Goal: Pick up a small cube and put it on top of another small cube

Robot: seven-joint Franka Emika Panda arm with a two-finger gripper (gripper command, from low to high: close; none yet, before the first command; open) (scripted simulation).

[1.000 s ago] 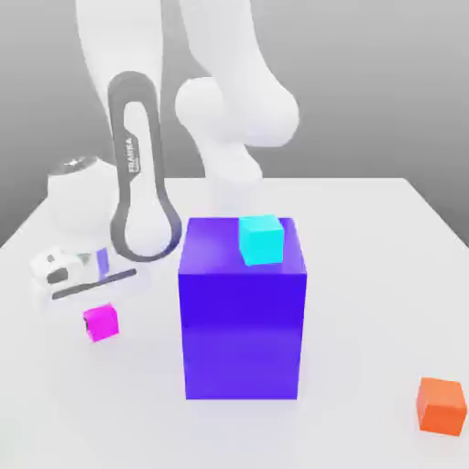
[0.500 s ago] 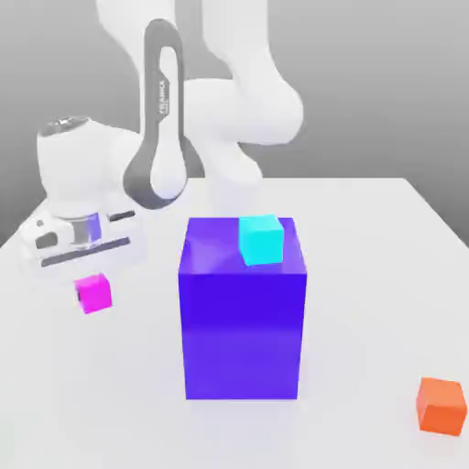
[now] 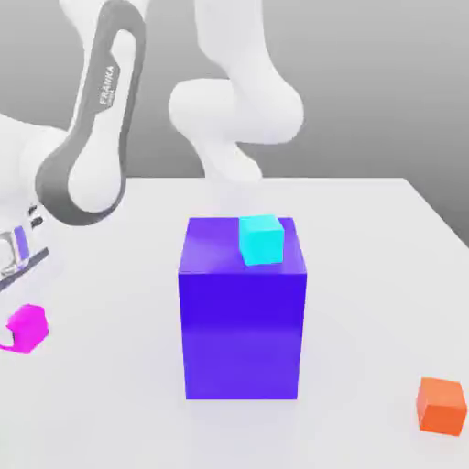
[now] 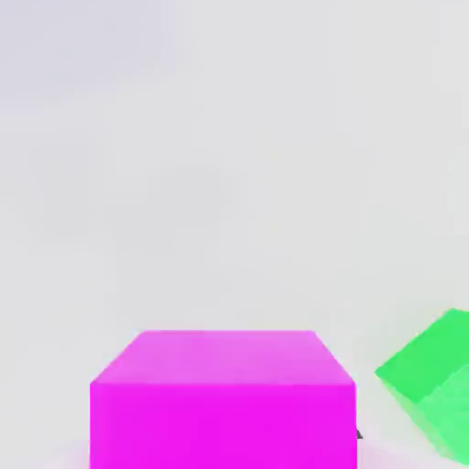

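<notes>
"Magenta cube (image 3: 27,328): where, and held or not?"

"Held. Jaws closed down on its sides, no wider than the cube; it sits over at the exterior view's left (quick tag: grasped)."

"Target?"

"Task line just says another small cube. Green cube (image 4: 438,353) is my guess; it's near the held one in the hand view, off to one side, not underneath."

"Lined up?"

"No. Its edges run at a slant to the magenta's, so the next move probably needs a sideways shift, plus a wrist turn if faces should match."

"Height?"

"Can't tell how much the magenta clears the surface (image 3: 366,275). I'd want it above the green's top before going across, or it could knock it."

"Others?"

"Cyan cube (image 3: 261,240) on the blue block (image 3: 243,334), orange cube (image 3: 441,406) well apart."
</notes>
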